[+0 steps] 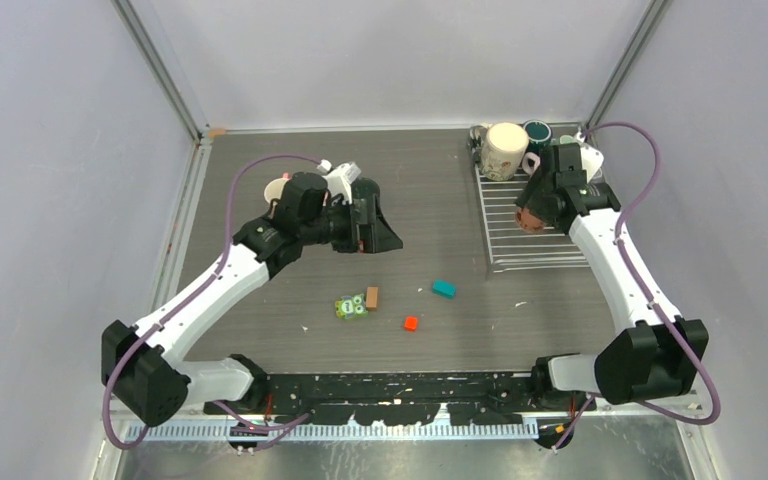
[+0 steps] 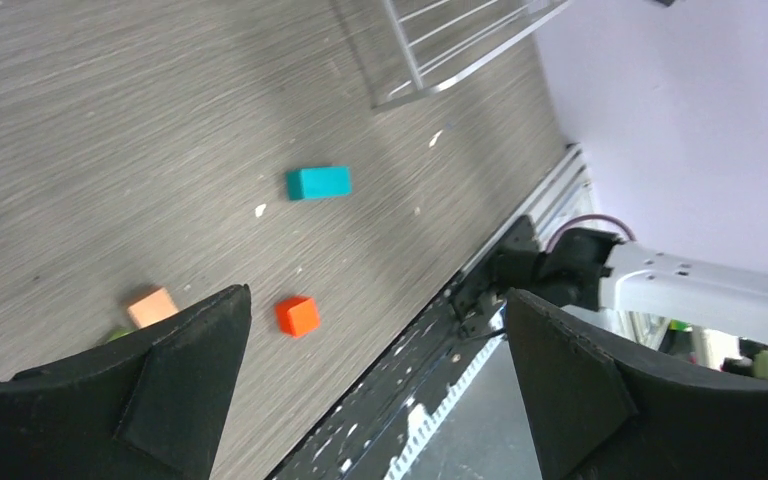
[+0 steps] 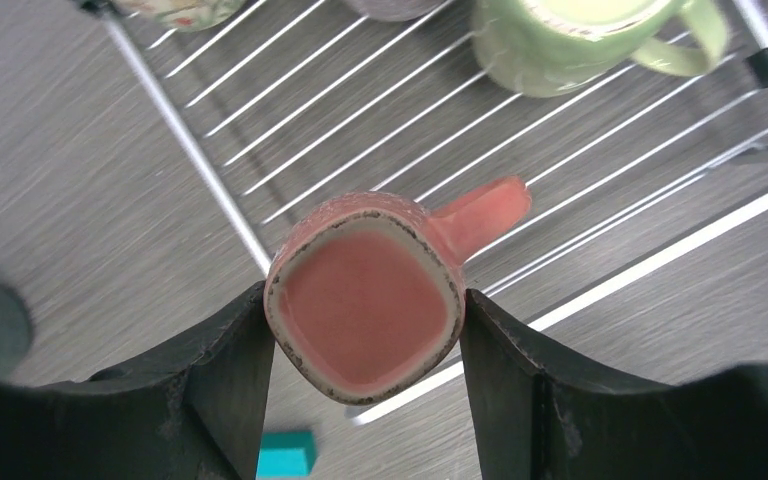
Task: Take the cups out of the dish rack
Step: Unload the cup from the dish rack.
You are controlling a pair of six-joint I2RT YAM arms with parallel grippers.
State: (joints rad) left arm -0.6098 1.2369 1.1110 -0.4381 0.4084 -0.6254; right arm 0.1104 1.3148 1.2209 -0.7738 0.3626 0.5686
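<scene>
Dish rack (image 1: 516,242), far right: not unloaded yet. At least three cups sit at its far end: cream mug (image 1: 505,150), dark teal mug (image 1: 538,130) and pale green mug (image 3: 560,40).

Right gripper (image 3: 365,300) has its fingers clamped on either side of the pink mug (image 1: 530,219) over the rack's wires. Can't tell if it's clear of the bars.

A pale round thing (image 1: 276,190) beside the left arm may be an unloaded cup, but it's mostly hidden.

Left gripper (image 2: 375,298) has its fingers spread wide and holds nothing, over the table near the teal block (image 1: 444,289).

Judgement: early to mid task, most cups left.
</scene>
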